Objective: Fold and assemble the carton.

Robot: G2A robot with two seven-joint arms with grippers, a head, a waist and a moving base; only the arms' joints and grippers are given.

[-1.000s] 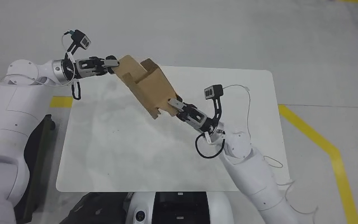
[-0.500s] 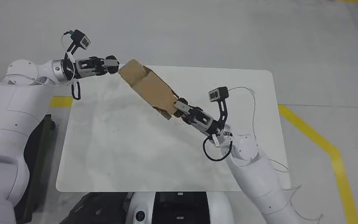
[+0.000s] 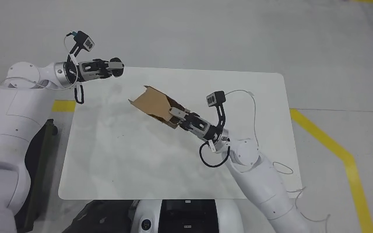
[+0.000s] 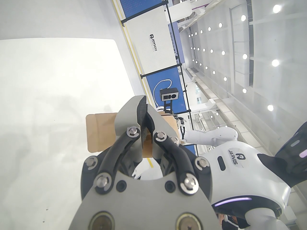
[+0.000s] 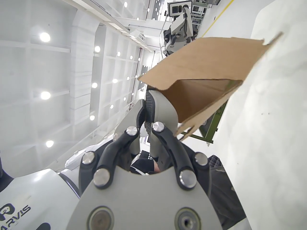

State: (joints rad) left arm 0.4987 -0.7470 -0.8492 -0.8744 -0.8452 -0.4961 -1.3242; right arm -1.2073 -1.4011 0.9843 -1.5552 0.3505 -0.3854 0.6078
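The brown carton [image 3: 152, 102] is partly opened and tilts over the middle of the white table [image 3: 256, 99]. My right gripper [image 3: 175, 113] is shut on its near edge. In the right wrist view the carton [image 5: 203, 58] fans out from the right gripper [image 5: 146, 111], its hollow inside facing me. My left gripper [image 3: 116, 65] hangs over the table's far left corner, shut with nothing in it and apart from the carton. The left wrist view shows the left gripper [image 4: 143, 112] with pads pressed together and the carton [image 4: 100, 132] farther off behind it.
Bare white tabletop [image 3: 134, 163] lies around and below the carton. A yellow floor line [image 3: 326, 140] runs past the table's right side. A dark object [image 3: 41, 151] stands by the table's left edge.
The carton left the left gripper's tip and swung down toward the table's middle with the right gripper. It looks flatter and more open. The left arm stayed put.
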